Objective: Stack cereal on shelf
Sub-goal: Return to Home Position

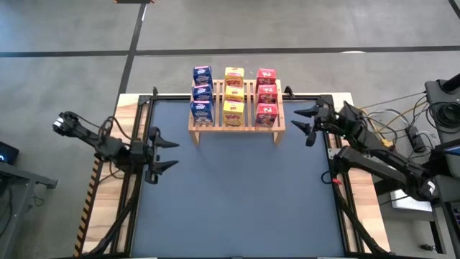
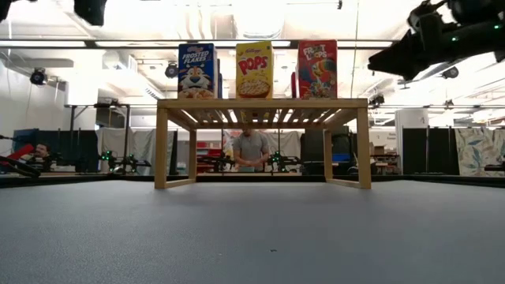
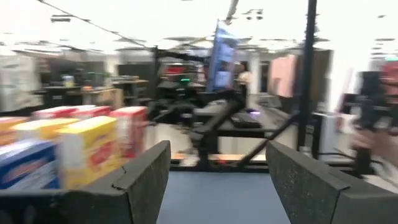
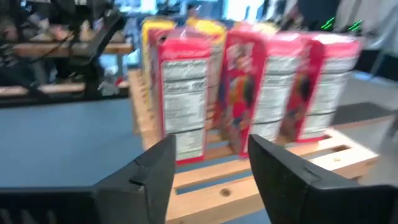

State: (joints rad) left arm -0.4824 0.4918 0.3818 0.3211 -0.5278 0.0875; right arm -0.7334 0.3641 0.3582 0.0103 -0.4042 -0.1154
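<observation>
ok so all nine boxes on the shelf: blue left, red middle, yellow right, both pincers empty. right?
No: high view shows yellow boxes in the middle, red boxes on the right. Blue boxes left, all nine on the shelf, left pincer and right pincer empty.

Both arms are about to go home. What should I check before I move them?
1. All cereal on shelf: ok; three blue boxes, three yellow boxes, three red boxes.
2. Standing upright: ok for those the low view shows.
3. Check left gripper open, empty: ok.
4. Check right gripper open, empty: ok.
5. Right gripper apart from shelf: ok, but close beside its right end.
</observation>
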